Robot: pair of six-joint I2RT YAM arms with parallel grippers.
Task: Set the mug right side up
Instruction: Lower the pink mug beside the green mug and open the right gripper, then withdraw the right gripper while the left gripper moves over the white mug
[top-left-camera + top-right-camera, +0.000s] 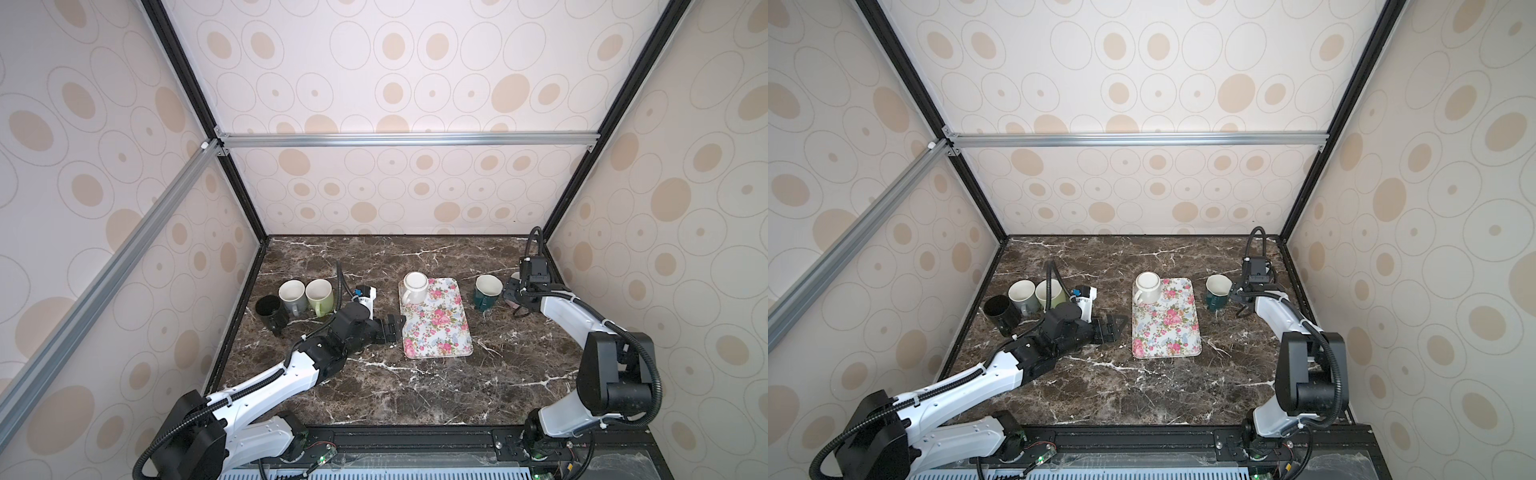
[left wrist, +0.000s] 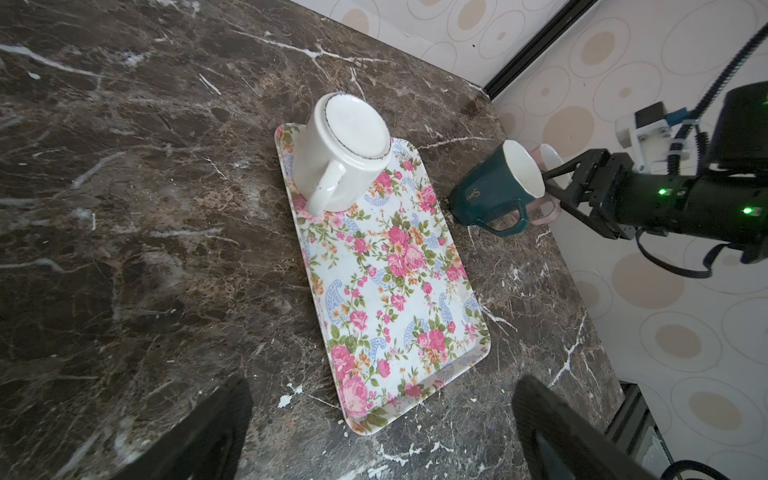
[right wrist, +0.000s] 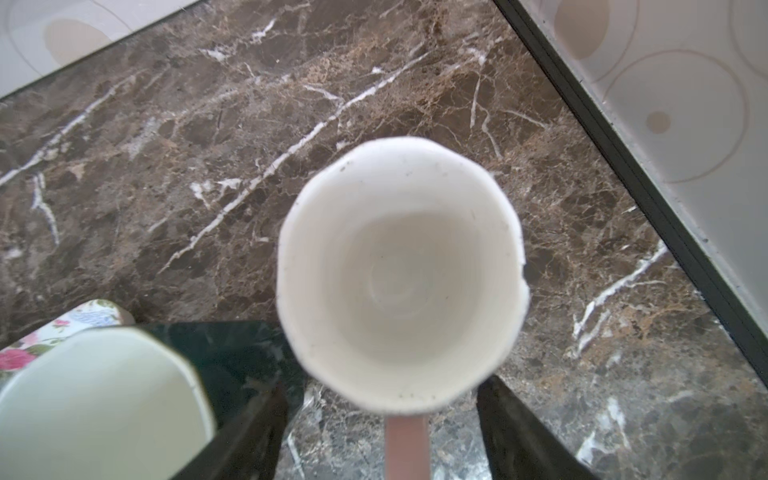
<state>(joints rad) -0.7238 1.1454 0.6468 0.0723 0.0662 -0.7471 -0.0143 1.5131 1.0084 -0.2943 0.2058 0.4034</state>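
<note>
The pink mug (image 3: 399, 270) is standing mouth up on the marble worktop (image 1: 415, 395) near its right edge, touching or just beside an upright dark teal mug (image 1: 487, 291). The right pincer (image 3: 395, 415) is hovering at the pink mug's handle side with its jaws spread, one finger on either side of the handle and neither pressing it.

A white mug (image 1: 415, 286) is sitting upside down at the far left corner of the floral tray (image 1: 440, 332), which is lying around the middle of the worktop. The left pincer (image 2: 382, 399) is hanging just beside the tray's left side, jaws wide and holding nothing.

A black mug (image 1: 270, 309), a grey mug (image 1: 293, 293) and a green mug (image 1: 320, 295) are clustering upright by the left edge.
</note>
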